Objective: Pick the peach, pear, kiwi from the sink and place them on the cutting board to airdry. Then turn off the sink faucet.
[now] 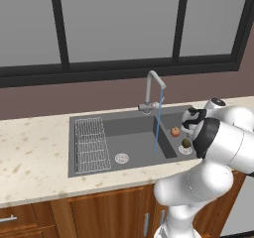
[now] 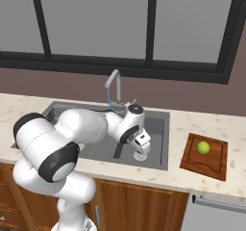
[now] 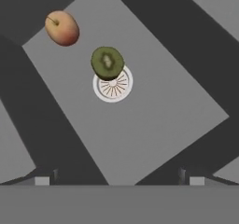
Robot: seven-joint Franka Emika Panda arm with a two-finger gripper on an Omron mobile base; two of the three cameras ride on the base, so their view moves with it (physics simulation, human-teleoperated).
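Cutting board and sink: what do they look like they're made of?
Cutting board: looks like wood, reddish-brown with a dark groove set in from its edge and a matte finish. Sink: uniform dark grey and dull with no shine, so probably composite or stone-like rather than polished steel; the render leaves that open.

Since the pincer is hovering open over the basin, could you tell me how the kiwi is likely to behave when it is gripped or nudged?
The kiwi is a cut half with a flat face and a rounded back, so it may roll if nudged. It lies partly over the silver drain, whose edge might rock it. With the water stream running in the sink, its skin could be wet and somewhat slippery.
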